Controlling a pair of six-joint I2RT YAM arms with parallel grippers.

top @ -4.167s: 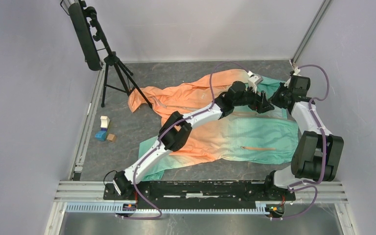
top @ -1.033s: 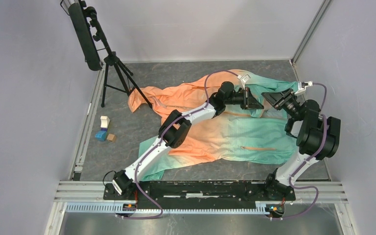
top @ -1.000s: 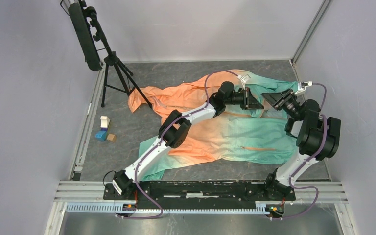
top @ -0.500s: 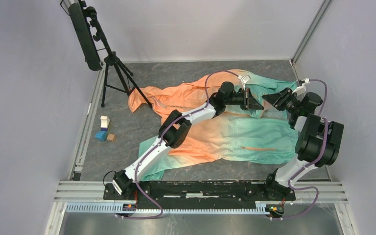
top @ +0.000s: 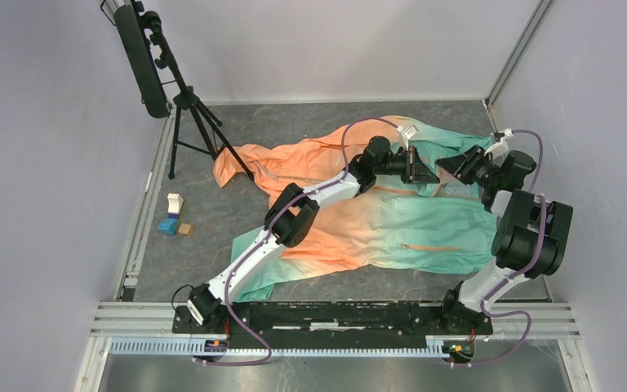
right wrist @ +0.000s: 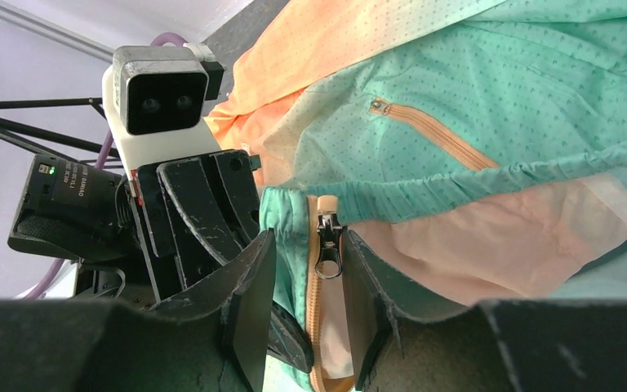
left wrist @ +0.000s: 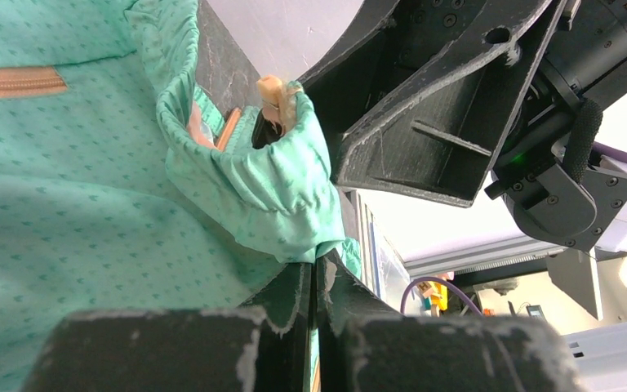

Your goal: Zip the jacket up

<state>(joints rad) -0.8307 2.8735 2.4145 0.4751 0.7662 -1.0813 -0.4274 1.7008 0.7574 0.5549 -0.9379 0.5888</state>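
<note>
The jacket [top: 392, 224] lies spread out on the table [top: 294, 122]. Its orange end is near the middle and its mint end is by the far right corner.

Our left pincer [left wrist: 317, 273] is clenched on a bunched bit of the mint hem [left wrist: 277, 196], close to the far edge. The cloth is thin and looks slippery. If we pull hard on the zip, we think the hem could slide out, and then the whole jacket would drag along instead of zipping.

Just to the right hangs the little zip pull [right wrist: 326, 245]. It sits between the fingers of our right pincer [right wrist: 307, 253], which are spread apart and not touching it. The pull is small and dangles loose. When we squeeze, it might tip away and we would miss it. Or we might pinch cloth with it, and the zip could jam.

Our two pincers are very near each other here, so one wrong move could bump them together.
</note>
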